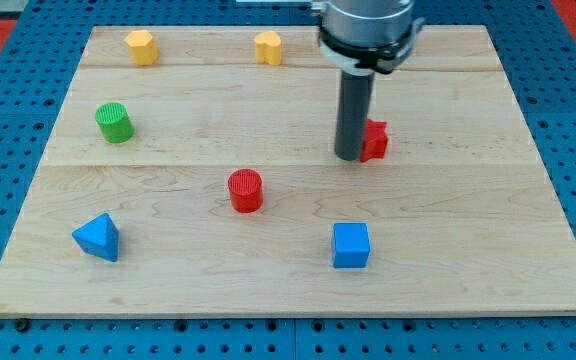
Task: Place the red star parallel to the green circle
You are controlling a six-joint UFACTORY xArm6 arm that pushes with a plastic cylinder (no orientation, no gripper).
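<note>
The red star (pixel 375 140) lies right of the board's middle, partly hidden behind my rod. My tip (pixel 350 157) rests on the board against the star's left side. The green circle (pixel 114 122) stands far off at the view's left, at about the same height in the view as the star.
A red cylinder (pixel 245 190) stands near the board's middle. A blue cube (pixel 350 245) is at the lower right of middle, a blue triangle (pixel 98 237) at the lower left. Two yellow blocks (pixel 141 46) (pixel 268 47) sit along the top edge.
</note>
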